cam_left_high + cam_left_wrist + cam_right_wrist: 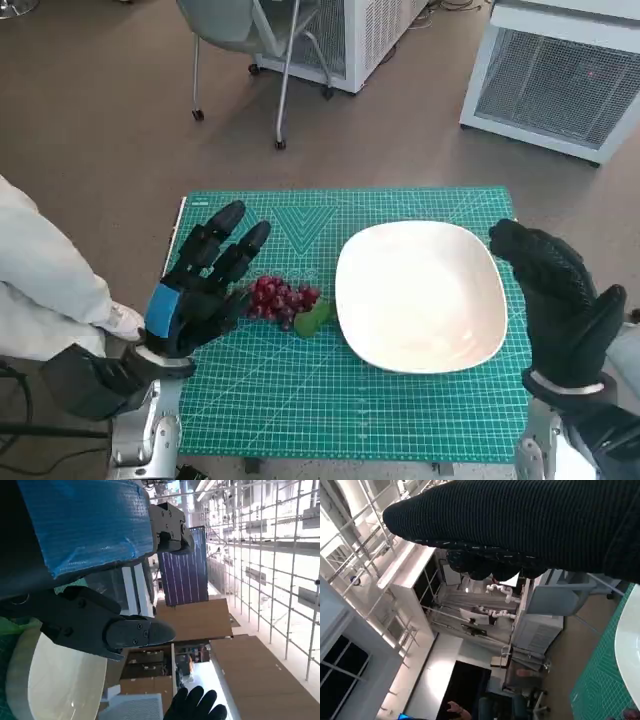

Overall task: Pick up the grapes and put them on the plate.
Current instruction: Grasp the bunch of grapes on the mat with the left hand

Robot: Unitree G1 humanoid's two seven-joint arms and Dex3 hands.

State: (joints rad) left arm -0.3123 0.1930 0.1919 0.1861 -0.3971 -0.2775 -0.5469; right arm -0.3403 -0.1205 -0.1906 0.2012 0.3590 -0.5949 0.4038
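Observation:
A bunch of dark red grapes (281,299) with a green leaf lies on the green cutting mat (300,400), just left of the white plate (421,295). My left hand (205,282) hovers directly left of the grapes with its fingers spread, holding nothing. My right hand (560,300) in the black glove stands at the plate's right edge, fingers extended and empty. The left wrist view shows the plate's rim (20,680) below my left hand (75,555) and the gloved right hand (195,705) beyond. In the right wrist view the glove (520,525) fills the picture's top; the plate (627,645) shows at one edge.
A chair (250,40) and white cabinets (560,70) stand on the floor beyond the table. A person's pale sleeve (40,280) is at the left side. The mat extends bare in front of the plate and grapes.

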